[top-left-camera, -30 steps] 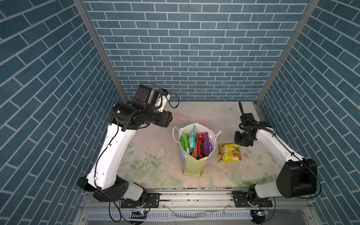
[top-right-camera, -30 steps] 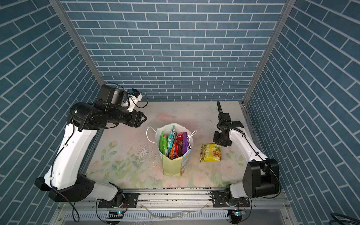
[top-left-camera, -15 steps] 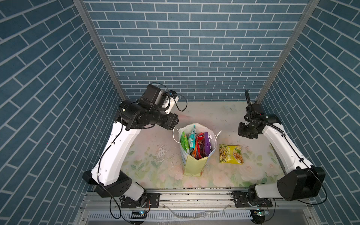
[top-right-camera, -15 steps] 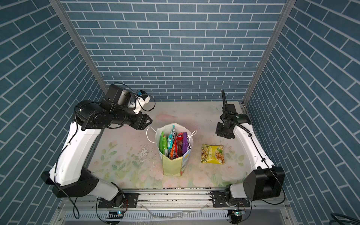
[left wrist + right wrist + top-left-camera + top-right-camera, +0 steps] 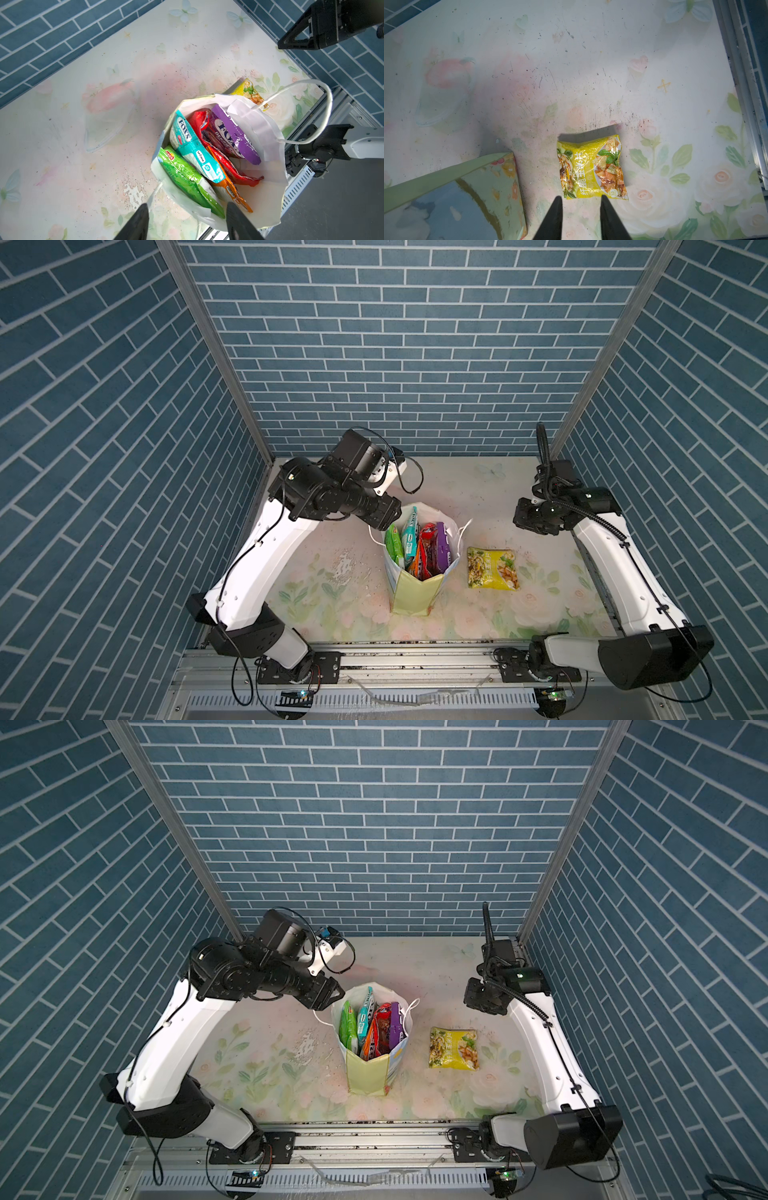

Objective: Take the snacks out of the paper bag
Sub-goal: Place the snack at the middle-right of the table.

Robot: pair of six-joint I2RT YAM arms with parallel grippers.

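- My left fingers (image 5: 137,224) are spread apart and empty, hovering at the rim of the paper bag (image 5: 413,593).
- My right fingers (image 5: 553,218) are parted too, gripping nothing, raised near the yellow packet (image 5: 591,168) without touching it.
- The bag stands upright mid-tabletop (image 5: 332,605), with green, teal, red, orange and purple snacks (image 5: 193,145) inside.
- The yellow packet lies flat beside the bag, on my right.

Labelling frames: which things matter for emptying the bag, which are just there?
Job: tall pale-green paper gift bag; inside: green chip packet, teal Fox's packet, red packet, purple Fox's packet, orange packet; yellow packet lying outside.
Background: floral tabletop; blue brick walls.
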